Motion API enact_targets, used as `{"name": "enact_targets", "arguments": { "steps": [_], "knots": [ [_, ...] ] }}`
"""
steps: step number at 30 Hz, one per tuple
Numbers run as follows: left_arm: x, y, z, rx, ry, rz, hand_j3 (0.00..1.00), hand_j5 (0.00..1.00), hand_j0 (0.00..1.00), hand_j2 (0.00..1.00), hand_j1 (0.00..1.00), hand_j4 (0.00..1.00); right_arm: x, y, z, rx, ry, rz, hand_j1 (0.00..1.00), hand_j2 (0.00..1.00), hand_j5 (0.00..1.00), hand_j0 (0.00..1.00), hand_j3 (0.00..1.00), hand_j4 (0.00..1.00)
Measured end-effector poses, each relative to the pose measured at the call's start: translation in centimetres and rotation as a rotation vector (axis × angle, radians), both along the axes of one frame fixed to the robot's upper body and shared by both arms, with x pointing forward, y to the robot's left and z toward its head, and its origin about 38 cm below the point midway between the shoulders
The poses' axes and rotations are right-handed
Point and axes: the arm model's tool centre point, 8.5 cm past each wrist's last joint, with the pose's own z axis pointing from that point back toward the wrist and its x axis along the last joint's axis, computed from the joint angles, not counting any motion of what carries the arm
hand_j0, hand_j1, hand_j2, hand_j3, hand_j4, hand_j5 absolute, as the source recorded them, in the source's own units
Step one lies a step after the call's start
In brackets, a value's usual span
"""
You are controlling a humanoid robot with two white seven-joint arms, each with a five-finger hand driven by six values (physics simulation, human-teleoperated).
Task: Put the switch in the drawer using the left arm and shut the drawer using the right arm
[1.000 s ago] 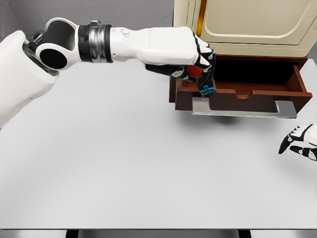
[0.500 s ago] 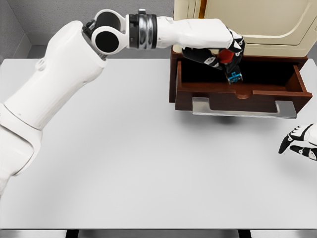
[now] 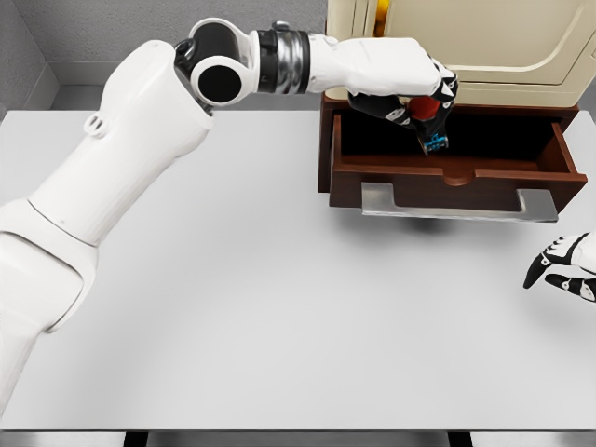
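My left hand (image 3: 421,104) reaches from the left over the open brown drawer (image 3: 447,169) and is shut on the switch (image 3: 431,125), a small object with a red top and a blue-black lower part. The switch hangs inside the drawer's dark opening, just behind the front panel. The drawer is pulled out from the cream cabinet (image 3: 466,47), with a grey plate under its front. My right hand (image 3: 562,268) rests at the right edge of the table, its fingers relaxed and holding nothing.
The white table (image 3: 261,307) stretches wide in front of the cabinet. My left arm spans the upper left of the view. A grey wall and floor show at the top left.
My left hand has carried the switch from the drawer's left front corner up and over into the drawer opening, then settled slightly. The right hand has stayed still.
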Motion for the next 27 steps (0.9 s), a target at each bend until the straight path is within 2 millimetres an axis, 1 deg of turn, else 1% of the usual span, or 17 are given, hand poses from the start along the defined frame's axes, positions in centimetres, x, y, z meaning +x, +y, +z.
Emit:
{"name": "enact_targets", "arguments": {
  "steps": [1, 2, 3, 4, 5, 9, 12, 16, 19, 21, 23, 27],
  "knots": [
    [0.0, 0.0, 0.0, -0.003, 0.001, 0.001, 0.61, 0.61, 0.61, 0.61, 0.61, 0.61, 0.0, 0.0, 0.0, 0.000, 0.000, 0.000, 0.47, 0.47, 0.47, 0.47, 0.47, 0.47],
    [0.0, 0.1, -0.2, -0.005, 0.005, 0.003, 0.73, 0.73, 0.73, 0.73, 0.73, 0.73, 0.0, 0.0, 0.0, 0.000, 0.000, 0.000, 0.47, 0.47, 0.47, 0.47, 0.47, 0.47],
    [0.1, 0.1, -0.1, -0.007, 0.006, 0.004, 0.82, 0.82, 0.82, 0.82, 0.82, 0.82, 0.0, 0.0, 0.0, 0.000, 0.000, 0.000, 0.47, 0.47, 0.47, 0.47, 0.47, 0.47],
    [0.1, 0.1, -0.1, -0.009, 0.006, 0.005, 0.87, 0.87, 0.87, 0.87, 0.87, 0.87, 0.0, 0.0, 0.0, 0.000, 0.000, 0.000, 0.47, 0.47, 0.47, 0.47, 0.47, 0.47],
    [0.1, 0.2, -0.1, -0.011, 0.006, 0.006, 0.89, 0.89, 0.89, 0.89, 0.89, 0.89, 0.0, 0.0, 0.0, 0.000, 0.000, 0.000, 0.47, 0.47, 0.47, 0.47, 0.47, 0.47],
    [0.3, 0.5, 0.3, -0.025, 0.006, 0.013, 0.93, 0.93, 0.93, 0.93, 0.93, 0.93, 0.0, 0.0, 0.0, 0.000, 0.001, 0.000, 0.47, 0.47, 0.47, 0.47, 0.47, 0.47],
    [0.3, 0.8, 1.1, -0.048, -0.003, 0.017, 0.94, 0.94, 0.94, 0.94, 0.94, 0.94, 0.0, 0.0, 0.0, 0.000, 0.001, 0.001, 0.47, 0.47, 0.47, 0.47, 0.47, 0.47],
    [-0.4, 0.2, 2.0, -0.069, -0.024, -0.009, 0.94, 0.94, 0.94, 0.94, 0.94, 0.94, 0.0, 0.0, -0.1, 0.000, 0.002, 0.001, 0.47, 0.47, 0.47, 0.47, 0.47, 0.47],
    [-1.2, -0.6, 2.5, -0.078, -0.039, -0.037, 0.94, 0.94, 0.94, 0.94, 0.94, 0.94, 0.0, 0.0, -0.1, 0.001, 0.005, 0.001, 0.47, 0.47, 0.47, 0.47, 0.47, 0.47],
    [-1.7, -1.5, 2.2, -0.073, -0.038, -0.057, 0.94, 0.94, 0.94, 0.94, 0.94, 0.94, -0.1, 0.1, -0.2, 0.001, 0.006, 0.002, 0.47, 0.47, 0.47, 0.47, 0.47, 0.47],
    [-2.2, -2.4, 0.6, -0.051, -0.014, -0.076, 0.94, 0.94, 0.94, 0.94, 0.94, 0.94, -0.1, 0.1, -0.2, 0.001, 0.007, 0.002, 0.48, 0.48, 0.48, 0.48, 0.48, 0.48],
    [-2.5, -3.3, -0.4, -0.021, -0.009, -0.086, 0.94, 0.94, 0.94, 0.94, 0.94, 0.94, -0.2, 0.1, -0.4, 0.001, 0.014, 0.003, 0.49, 0.49, 0.49, 0.49, 0.49, 0.49]
  ]
}}
